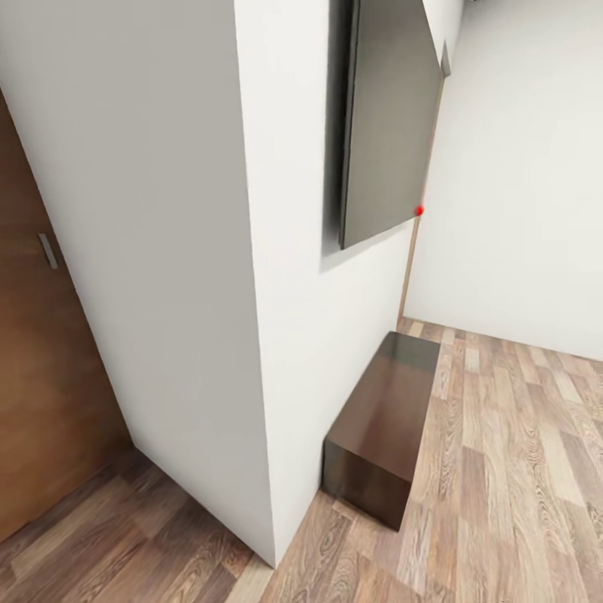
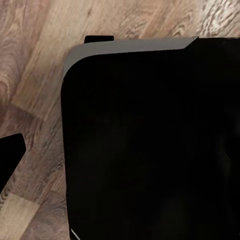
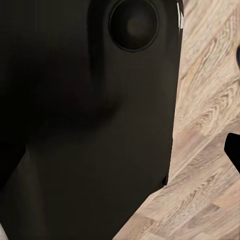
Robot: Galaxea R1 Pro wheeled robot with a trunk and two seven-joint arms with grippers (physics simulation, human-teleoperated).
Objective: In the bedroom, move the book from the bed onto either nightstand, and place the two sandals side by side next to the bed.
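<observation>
Right up close, a white wall corner (image 1: 251, 335) splits the head view, wood floor (image 1: 519, 469) either side, a brown door (image 1: 42, 360) left, a dark bench (image 1: 381, 435) and dark panel (image 1: 389, 117) right. Book, bed, sandals aren't visible here, so I'd judge everything's left to do. Both wrist views look down past the robot's black body (image 2: 150, 145) at planks; gripper states I can't tell.

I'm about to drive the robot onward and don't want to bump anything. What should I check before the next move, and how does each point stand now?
1. Wall corner straight ahead, close: not ok.
2. Dark wooden bench against the wall, right of the corner: not ok if heading straight.
3. Wood floor to the right open: ok.
4. Brown door on the left, open or shut: cannot tell.
5. Book, sandals, bed located: not ok.
6. Grippers' state: cannot tell.
</observation>
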